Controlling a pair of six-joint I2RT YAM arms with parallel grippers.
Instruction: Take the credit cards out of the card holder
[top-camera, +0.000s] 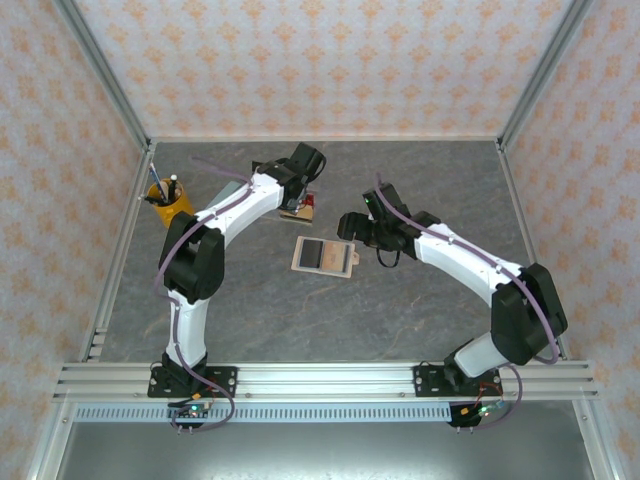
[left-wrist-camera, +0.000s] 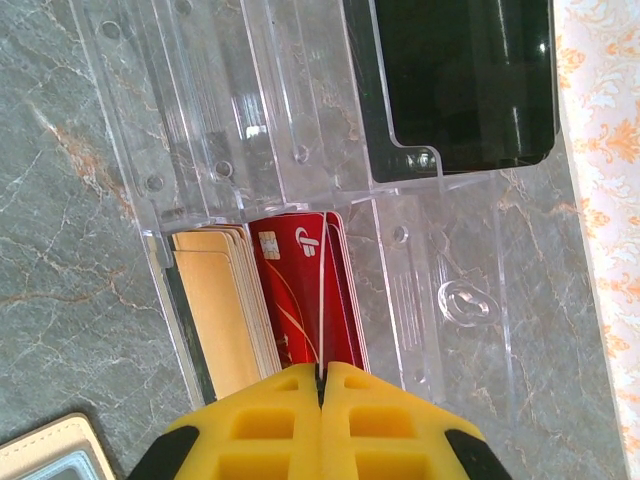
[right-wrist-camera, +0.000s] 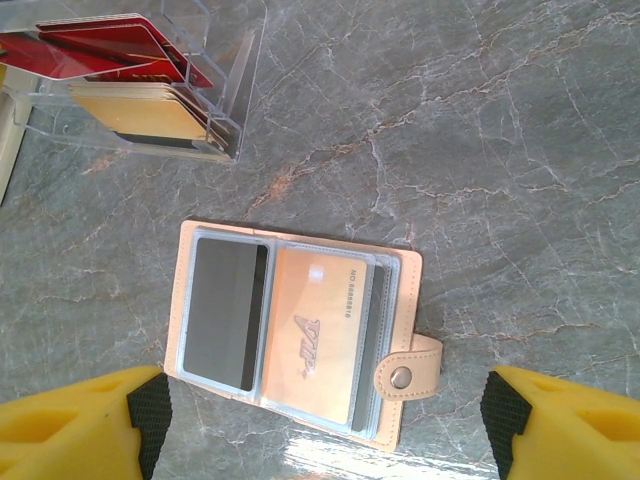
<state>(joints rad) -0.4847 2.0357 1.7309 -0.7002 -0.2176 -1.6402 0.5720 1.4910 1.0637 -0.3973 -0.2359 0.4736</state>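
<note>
Red cards (left-wrist-camera: 300, 290) are stored in the tray (left-wrist-camera: 400, 260), one clenched in the left gripper (left-wrist-camera: 321, 375). Two are left in the card holder (right-wrist-camera: 290, 335), with the right gripper (right-wrist-camera: 325, 425) spread above.

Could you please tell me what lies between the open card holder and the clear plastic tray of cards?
Nothing: in the right wrist view, the stretch of grey marbled table between the card holder and the clear tray is bare.

White looping logo on red card (left-wrist-camera: 290, 275), number on tan card (right-wrist-camera: 320, 335) illegible
</note>
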